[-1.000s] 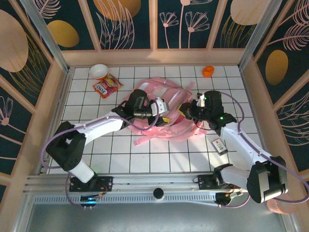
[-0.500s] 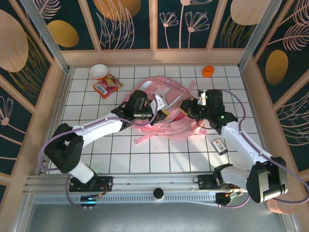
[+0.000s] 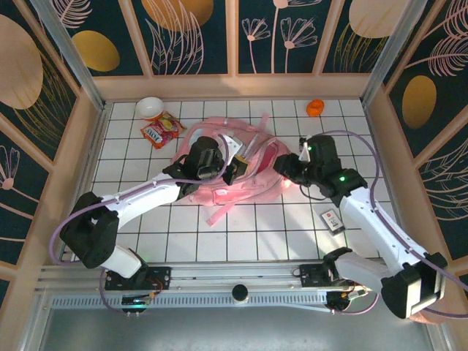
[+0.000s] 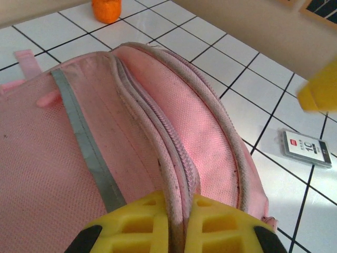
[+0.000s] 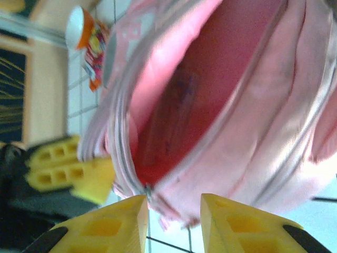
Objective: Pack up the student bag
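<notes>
I can't see inside the student bag (image 3: 252,186).
Left gripper (image 4: 176,208) pinches its rim; right gripper (image 5: 174,205), at three o'clock, has fingers apart.

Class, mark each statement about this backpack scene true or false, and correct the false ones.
1. The left pincer is shut on the rim of the student bag. True.
2. The bag's main pocket is zipped closed. False: it gapes open in the right wrist view.
3. The orange object lies inside the bag. False: it sits on the tiles beyond the bag.
4. A white bowl stands next to a snack packet. True.
</notes>
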`<state>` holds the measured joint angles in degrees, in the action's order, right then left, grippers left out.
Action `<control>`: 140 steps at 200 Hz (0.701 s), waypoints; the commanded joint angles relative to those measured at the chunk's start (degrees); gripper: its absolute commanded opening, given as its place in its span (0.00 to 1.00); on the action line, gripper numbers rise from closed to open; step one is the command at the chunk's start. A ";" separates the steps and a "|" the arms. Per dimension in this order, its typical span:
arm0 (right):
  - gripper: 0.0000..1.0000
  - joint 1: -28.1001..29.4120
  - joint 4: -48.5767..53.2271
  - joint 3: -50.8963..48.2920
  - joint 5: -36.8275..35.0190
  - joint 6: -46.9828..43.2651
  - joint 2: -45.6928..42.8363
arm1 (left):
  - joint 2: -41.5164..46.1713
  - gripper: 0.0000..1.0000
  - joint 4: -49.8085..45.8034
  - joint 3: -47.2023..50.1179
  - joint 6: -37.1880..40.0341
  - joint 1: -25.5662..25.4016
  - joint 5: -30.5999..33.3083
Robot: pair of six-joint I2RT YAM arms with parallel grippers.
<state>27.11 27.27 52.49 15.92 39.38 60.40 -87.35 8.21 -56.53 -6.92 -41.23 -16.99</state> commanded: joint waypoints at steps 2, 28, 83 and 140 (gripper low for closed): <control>0.32 6.52 5.63 1.05 -8.24 -2.52 -0.14 | 1.78 0.00 -0.12 -1.22 -2.35 0.69 0.22; 0.32 12.37 3.87 0.67 -14.42 -2.67 3.21 | 0.46 0.00 -1.95 -3.02 -1.69 0.64 -1.92; 0.32 19.46 0.22 4.33 -20.42 -9.34 13.66 | -1.07 0.00 -3.40 -5.31 -2.57 0.67 -3.45; 0.33 21.05 -0.37 6.47 -26.39 -10.72 18.58 | -1.71 0.00 -4.08 -6.45 -2.33 0.65 -5.06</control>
<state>47.66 28.77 56.55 -5.02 30.04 77.08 -89.12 2.42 -59.92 -7.01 -40.86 -19.22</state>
